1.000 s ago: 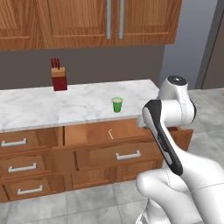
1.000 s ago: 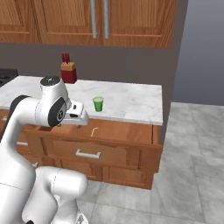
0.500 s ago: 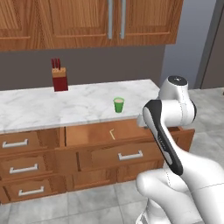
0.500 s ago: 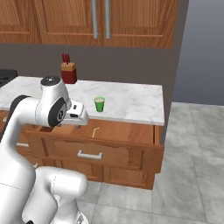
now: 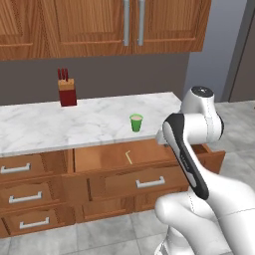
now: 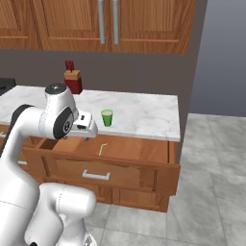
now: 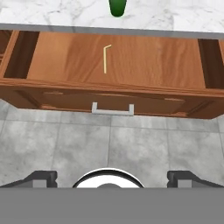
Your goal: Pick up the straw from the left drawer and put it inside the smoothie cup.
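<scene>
The right drawer stands pulled out under the marble counter, its silver bar handle on the front panel. The straw lies on the drawer's wood bottom, left of centre, with a short bend at its far end; it is also in the base views. The smoothie cup stands upright on the counter near its front edge, just behind the straw, and its base reaches the hand view's top. My gripper hovers open and empty in front of the drawer, well above it.
A red knife block stands at the back of the counter. Narrow stacked drawers are shut to the left of the open one. Wall cabinets hang above. Grey tiled floor lies below the drawer front.
</scene>
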Robot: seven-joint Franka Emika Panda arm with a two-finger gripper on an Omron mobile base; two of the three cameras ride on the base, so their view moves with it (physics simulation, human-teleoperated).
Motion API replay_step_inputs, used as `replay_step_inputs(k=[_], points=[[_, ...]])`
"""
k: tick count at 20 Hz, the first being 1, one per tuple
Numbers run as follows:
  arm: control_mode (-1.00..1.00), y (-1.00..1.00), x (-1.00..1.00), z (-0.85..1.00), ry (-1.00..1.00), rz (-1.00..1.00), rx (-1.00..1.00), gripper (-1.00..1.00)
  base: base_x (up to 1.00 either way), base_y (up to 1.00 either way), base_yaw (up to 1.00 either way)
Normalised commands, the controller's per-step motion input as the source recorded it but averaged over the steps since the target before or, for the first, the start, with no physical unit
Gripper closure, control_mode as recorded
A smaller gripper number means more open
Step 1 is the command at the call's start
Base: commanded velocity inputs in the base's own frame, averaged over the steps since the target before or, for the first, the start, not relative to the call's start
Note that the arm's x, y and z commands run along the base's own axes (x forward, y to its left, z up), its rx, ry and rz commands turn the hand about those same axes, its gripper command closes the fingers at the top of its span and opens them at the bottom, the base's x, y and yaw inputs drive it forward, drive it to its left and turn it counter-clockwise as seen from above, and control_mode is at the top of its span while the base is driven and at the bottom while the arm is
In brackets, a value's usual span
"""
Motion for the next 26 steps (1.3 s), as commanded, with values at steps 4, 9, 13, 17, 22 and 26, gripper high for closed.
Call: replay_step_inputs(k=[4,9,13,17,22,26], points=[[1.0,0.0,0.0,0.0,0.0,0.0,0.0,-1.0,0.06,0.0,0.0],[-1.0,0.0,0.0,0.0,0.0,0.0,0.0,-1.0,0.0,0.0,0.0],[-1.0,0.0,0.1,-0.03,0.0,0.0,0.0,-1.0,0.0,0.0,0.0],[-1.0,0.0,0.25,-0.25,0.0,0.0,0.0,-1.0,0.0,0.0,0.0],[-1.0,0.0,0.31,-0.39,0.01,0.0,0.0,-1.0,0.0,0.0,0.0],[-1.0,0.0,0.31,-0.49,0.05,0.0,0.0,-1.0,0.0,0.0,0.0]])
